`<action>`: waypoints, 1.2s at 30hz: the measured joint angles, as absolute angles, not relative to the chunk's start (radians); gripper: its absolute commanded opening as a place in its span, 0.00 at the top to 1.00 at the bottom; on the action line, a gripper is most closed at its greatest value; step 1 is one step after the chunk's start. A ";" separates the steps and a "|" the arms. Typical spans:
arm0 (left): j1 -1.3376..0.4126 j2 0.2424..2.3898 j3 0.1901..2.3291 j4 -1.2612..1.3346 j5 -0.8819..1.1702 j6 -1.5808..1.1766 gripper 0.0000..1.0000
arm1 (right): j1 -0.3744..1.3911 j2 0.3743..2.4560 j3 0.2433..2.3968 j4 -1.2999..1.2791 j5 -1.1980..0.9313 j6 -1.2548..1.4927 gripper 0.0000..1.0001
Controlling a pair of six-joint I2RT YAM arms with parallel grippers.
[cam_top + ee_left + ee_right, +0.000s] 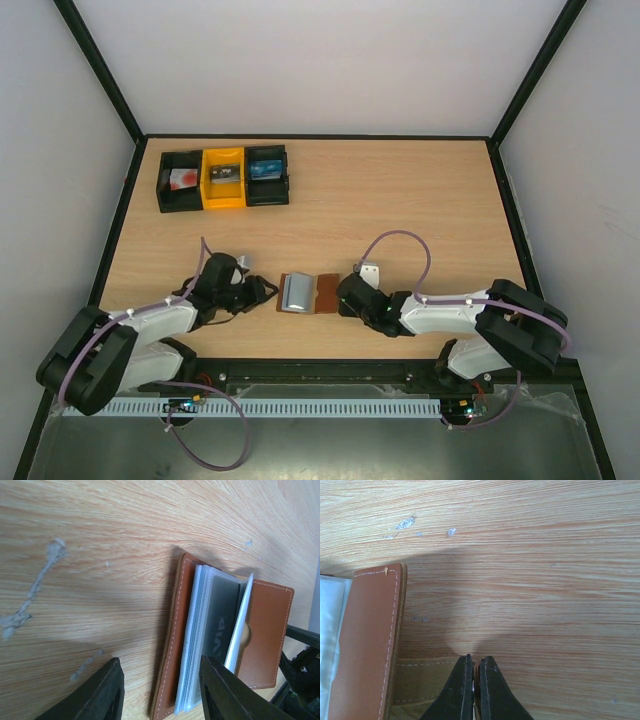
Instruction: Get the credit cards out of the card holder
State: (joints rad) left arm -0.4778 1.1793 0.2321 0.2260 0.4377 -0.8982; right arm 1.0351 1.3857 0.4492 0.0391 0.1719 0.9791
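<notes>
Far left corner: three small plastic bins (223,178), black, yellow and black, stand in one row on the light wooden table (420,200), well apart from both arms.
Left gripper: the black two-finger left gripper (162,697) is at the left side of the wallet. Its fingers (107,692) stand apart, with the brown cover edge between them and a bare gap beside one finger.
Card holder: the small brown leather bifold card holder (325,293) lies open on the table, between the two grippers.
Sleeves: clear plastic sleeves (197,645) fan up from its fold.
Card: one dark card (222,625) with light letters "VIP" sits inside a sleeve.
Tab: a tan-brown tab (420,680) reaches from the right cover toward the right arm.
Right gripper: the black right gripper (475,687) has its tips pressed together at the end of the tab. I cannot tell if they pinch it.
</notes>
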 measured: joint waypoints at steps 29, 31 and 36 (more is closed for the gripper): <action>-0.595 1.310 0.225 0.600 0.524 -1.085 0.68 | 1.034 1.389 0.412 0.123 0.186 1.007 0.98; -0.601 1.311 0.223 0.622 0.525 -1.093 0.69 | 1.034 1.389 0.410 0.128 0.185 1.007 0.98; -0.612 1.325 0.221 0.664 0.523 -1.098 0.76 | 1.034 1.389 0.404 0.141 0.184 1.010 0.98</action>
State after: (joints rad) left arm -0.6121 1.3247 0.2214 0.6643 0.5232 -1.0985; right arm 1.0340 1.3891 0.4042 0.1406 0.1837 1.0096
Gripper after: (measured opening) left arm 0.274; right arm 0.023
